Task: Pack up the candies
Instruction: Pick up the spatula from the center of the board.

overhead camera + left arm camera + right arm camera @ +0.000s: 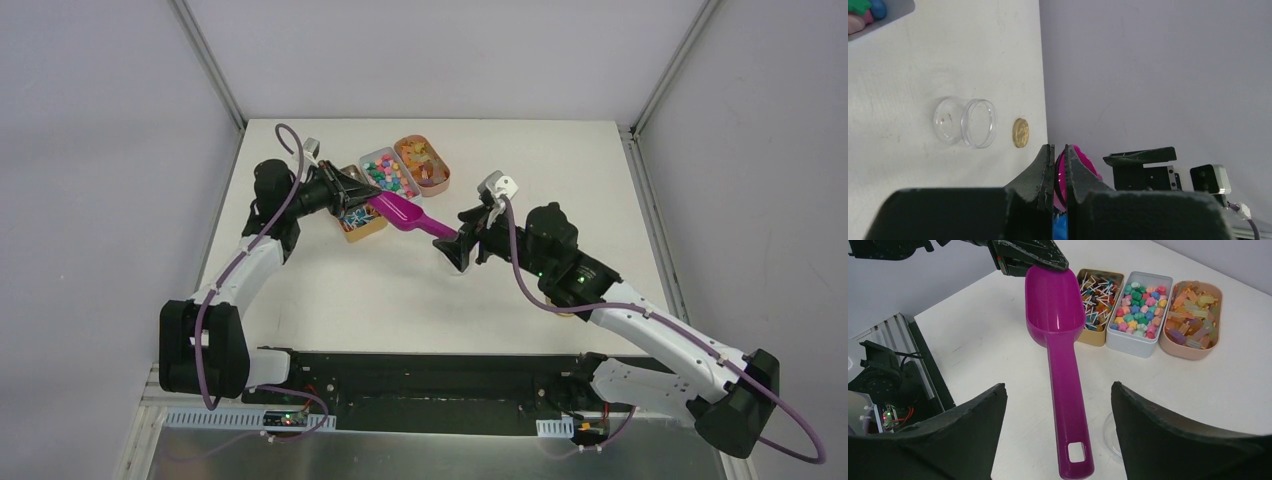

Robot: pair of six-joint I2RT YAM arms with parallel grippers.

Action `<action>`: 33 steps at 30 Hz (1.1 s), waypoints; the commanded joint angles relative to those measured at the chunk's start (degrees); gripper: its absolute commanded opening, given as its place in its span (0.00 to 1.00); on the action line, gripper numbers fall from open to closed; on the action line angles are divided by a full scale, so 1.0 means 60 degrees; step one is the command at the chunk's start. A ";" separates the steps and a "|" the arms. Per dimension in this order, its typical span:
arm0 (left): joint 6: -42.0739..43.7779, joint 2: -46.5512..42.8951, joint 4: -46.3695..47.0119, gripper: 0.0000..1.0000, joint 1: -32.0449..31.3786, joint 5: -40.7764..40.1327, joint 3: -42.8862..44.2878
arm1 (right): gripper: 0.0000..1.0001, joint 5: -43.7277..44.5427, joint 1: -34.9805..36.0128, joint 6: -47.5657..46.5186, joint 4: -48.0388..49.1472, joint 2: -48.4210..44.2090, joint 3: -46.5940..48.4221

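Pinching purple scoop [1057, 315] w/ L hand [1055, 150]; R hand [1058, 387] wide, fingers either side of it.

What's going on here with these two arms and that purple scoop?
The left gripper is shut on the bowl end of a magenta scoop. The right gripper stands open on either side of its handle, not gripping. The scoop is empty, and the candies sit in three open tins just beyond it.

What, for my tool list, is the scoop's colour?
Magenta-purple all over; the scoop shows best in the right wrist view.
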 commanded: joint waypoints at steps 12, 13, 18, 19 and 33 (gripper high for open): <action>-0.2575 -0.0337 0.3388 0.00 0.0074 0.0487 -0.0900 | 0.56 -0.0512 -0.0078 0.0217 0.0885 0.0459 0.0515; -0.2593 -0.0330 0.3404 0.00 0.0074 0.0491 -0.0895 | 0.53 -0.0517 -0.0080 0.0228 0.0903 0.0490 0.0545; -0.2644 -0.0320 0.3483 0.00 0.0074 0.0515 -0.0958 | 0.38 -0.0447 -0.0088 0.0321 0.1092 0.0525 0.0537; -0.2659 -0.0321 0.3511 0.00 0.0074 0.0508 -0.0985 | 0.35 -0.0445 -0.0090 0.0340 0.1128 0.0519 0.0544; -0.2633 -0.0401 0.3538 0.00 0.0073 0.0521 -0.1282 | 0.34 -0.0814 -0.0095 0.0750 0.1780 0.0776 0.0553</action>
